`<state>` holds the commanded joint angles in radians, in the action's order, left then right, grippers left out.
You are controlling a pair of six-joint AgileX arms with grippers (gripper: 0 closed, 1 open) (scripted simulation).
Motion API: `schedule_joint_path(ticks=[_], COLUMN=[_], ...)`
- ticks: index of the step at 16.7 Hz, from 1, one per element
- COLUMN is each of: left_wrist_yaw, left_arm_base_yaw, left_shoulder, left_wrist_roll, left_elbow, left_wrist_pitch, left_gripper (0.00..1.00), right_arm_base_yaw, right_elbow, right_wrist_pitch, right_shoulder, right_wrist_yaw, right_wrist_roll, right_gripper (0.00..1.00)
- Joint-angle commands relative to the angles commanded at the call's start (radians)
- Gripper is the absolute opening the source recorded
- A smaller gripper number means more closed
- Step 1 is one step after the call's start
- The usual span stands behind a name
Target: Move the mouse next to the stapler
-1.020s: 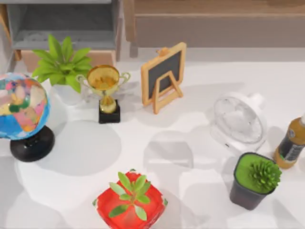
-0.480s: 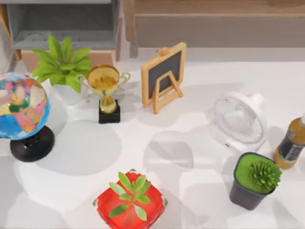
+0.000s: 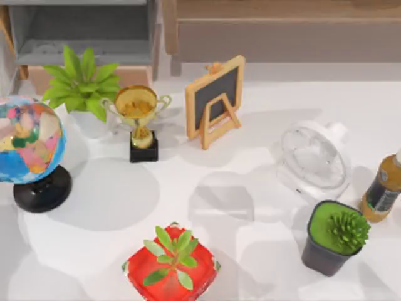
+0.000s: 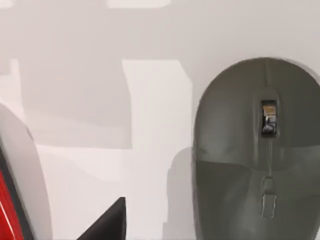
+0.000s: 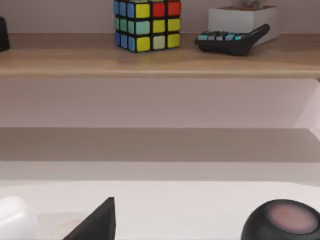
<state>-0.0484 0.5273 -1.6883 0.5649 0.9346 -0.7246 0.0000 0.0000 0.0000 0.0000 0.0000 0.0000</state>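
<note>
**White worktop — mouse close under left wrist, grasp unconfirmed**

White worktop (image 3: 250,157) seen from above, carrying a globe (image 3: 28,141), a trophy (image 3: 139,113), a small chalkboard (image 3: 216,94) and a clear fan (image 3: 313,157) among potted plants.

Grey mouse (image 4: 257,160) recorded in the left wrist view: flat on the worktop, button side up, scroll wheel (image 4: 269,120) on its centre line. Close beneath that camera.

Left arm: one dark finger tip (image 4: 107,225) in view, with a strip of bare worktop between it and the mouse. No contact. Spread of the left fingers: cannot tell.

Governing relation — mouse offset sideways from that tip, not beneath it, with its long axis running roughly up and down the picture. Judged to need a sideways shift to centre over the body, then a closure across the narrow width.

Left arm judged the nearer. Right wrist view facing a wooden shelf (image 5: 75,62) with a colour cube (image 5: 147,24) and a calculator (image 5: 232,40), one dark tip (image 5: 95,222) at the edge. Right arm judged idle; spread of its fingers: cannot tell.

Stapler not identified with certainty, so nearness of mouse to stapler left open.
</note>
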Motion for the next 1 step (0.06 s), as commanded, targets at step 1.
schedule_joint_path(ticks=[1], left_wrist_yaw=[0.0], left_arm_base_yaw=[0.0], left_shoulder=[0.0], left_wrist_roll=[0.0], left_elbow=[0.0], left_wrist_pitch=[0.0], left_gripper=[1.0], right_arm_base_yaw=[0.0], right_elbow=[0.0], right_wrist_pitch=[0.0], right_shoulder=[0.0], right_wrist_yaw=[0.0], right_wrist_roll=[0.0], right_gripper=[1.0])
